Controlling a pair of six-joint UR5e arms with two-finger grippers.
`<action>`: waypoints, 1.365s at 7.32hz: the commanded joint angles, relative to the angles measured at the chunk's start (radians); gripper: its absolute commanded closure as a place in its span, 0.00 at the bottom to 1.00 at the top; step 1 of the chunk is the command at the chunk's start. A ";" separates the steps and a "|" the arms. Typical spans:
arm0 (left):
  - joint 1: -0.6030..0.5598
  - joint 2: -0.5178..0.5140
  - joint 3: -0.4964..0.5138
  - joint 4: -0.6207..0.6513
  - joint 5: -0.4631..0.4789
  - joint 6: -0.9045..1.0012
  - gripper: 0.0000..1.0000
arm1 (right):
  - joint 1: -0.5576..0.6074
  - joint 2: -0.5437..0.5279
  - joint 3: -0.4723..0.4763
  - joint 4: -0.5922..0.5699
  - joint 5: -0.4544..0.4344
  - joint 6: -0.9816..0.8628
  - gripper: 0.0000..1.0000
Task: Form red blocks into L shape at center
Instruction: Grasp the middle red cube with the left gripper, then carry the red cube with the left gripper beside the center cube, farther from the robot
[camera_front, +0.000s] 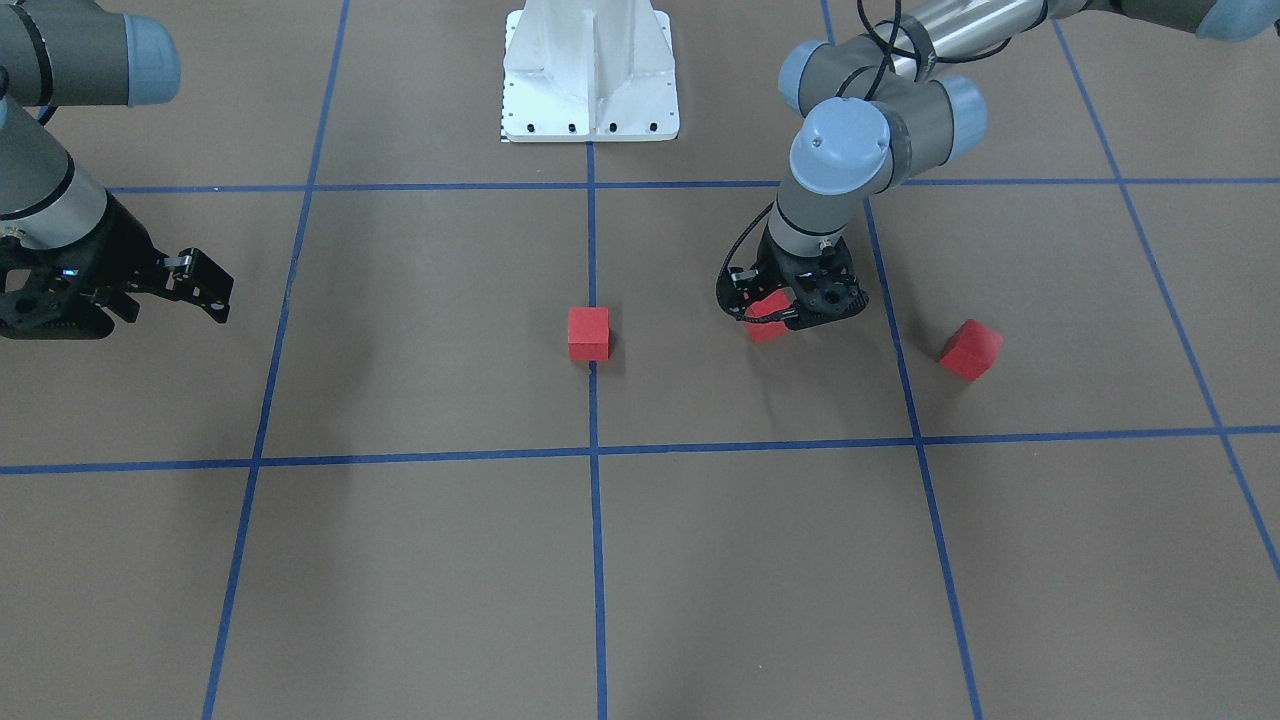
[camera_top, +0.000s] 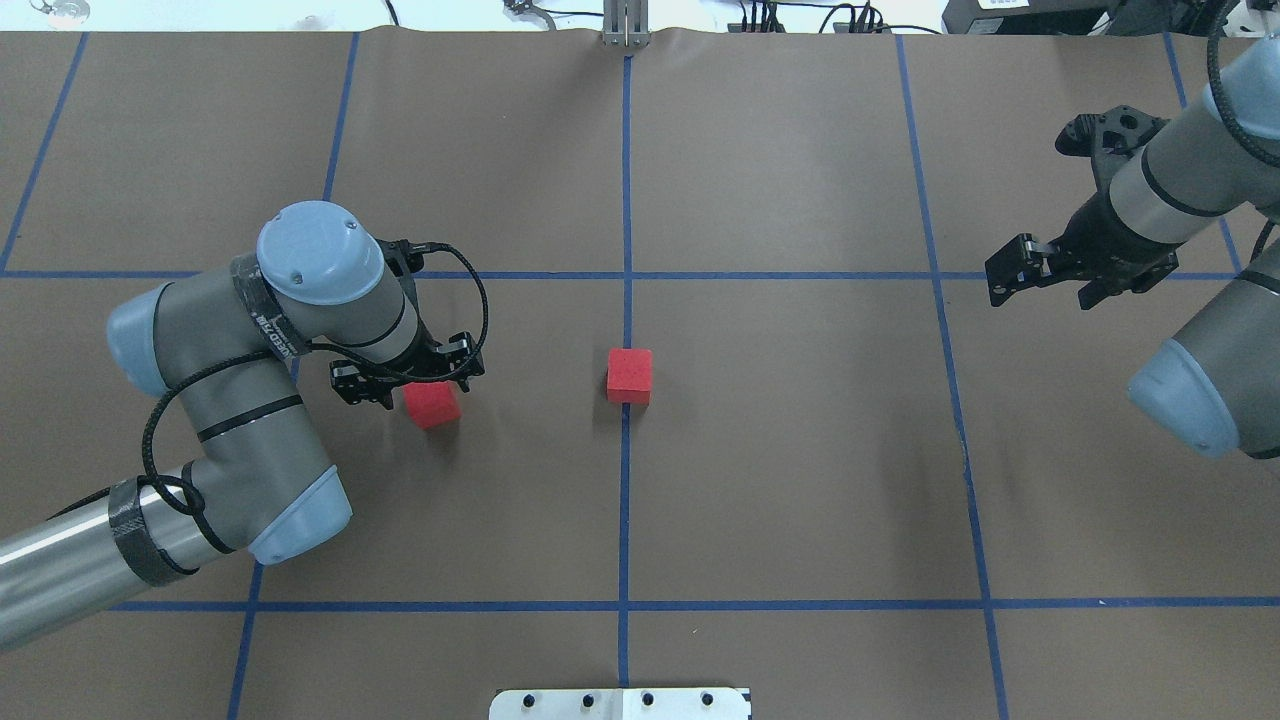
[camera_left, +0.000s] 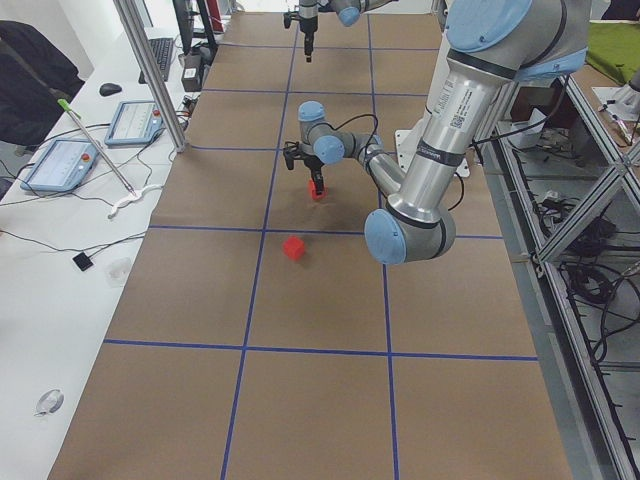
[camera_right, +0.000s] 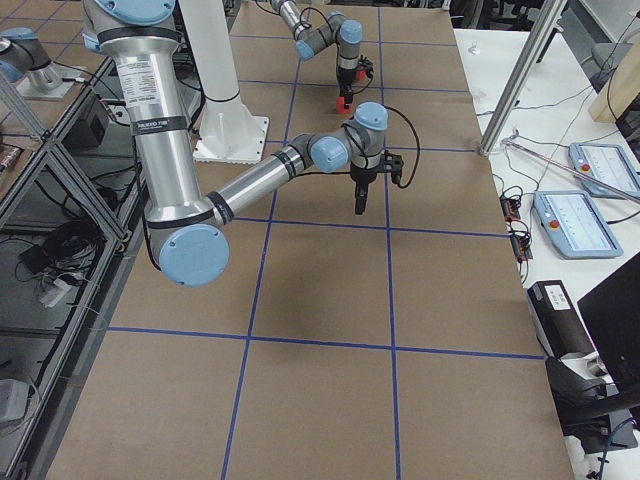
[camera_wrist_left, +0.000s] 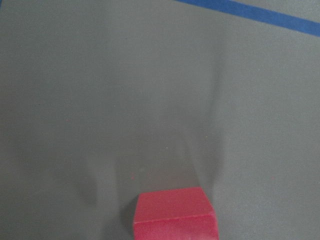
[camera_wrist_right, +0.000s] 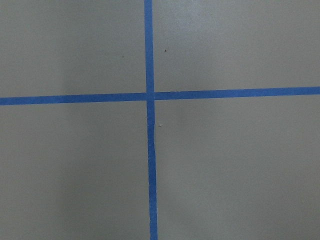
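One red block (camera_front: 588, 333) (camera_top: 630, 375) sits on the centre (camera_front: 640, 400) of the brown surface, on the blue tape line. My left gripper (camera_front: 772, 318) (camera_top: 420, 388) is open over a second red block (camera_front: 765, 328) (camera_top: 433, 405), low over the surface to the robot's left of the centre block; that block fills the bottom of the left wrist view (camera_wrist_left: 175, 216). The third red block (camera_front: 970, 349) (camera_left: 293, 247) lies turned, further to the robot's left; my arm hides it in the overhead view. My right gripper (camera_front: 205, 285) (camera_top: 1010, 270) is open and empty, far off to the robot's right.
The white metal base (camera_front: 590, 75) stands at the robot's edge of the table. Blue tape lines divide the brown surface into squares. The right wrist view shows only a tape crossing (camera_wrist_right: 150, 96).
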 joint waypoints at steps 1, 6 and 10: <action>0.000 -0.002 0.006 0.001 0.000 -0.002 0.25 | 0.000 -0.001 0.000 0.000 0.000 0.001 0.00; -0.034 -0.070 0.005 0.010 0.043 0.018 1.00 | 0.000 0.001 0.002 0.000 0.000 0.000 0.00; -0.046 -0.408 0.350 0.009 0.067 0.363 1.00 | 0.000 0.001 0.002 0.000 0.000 0.000 0.00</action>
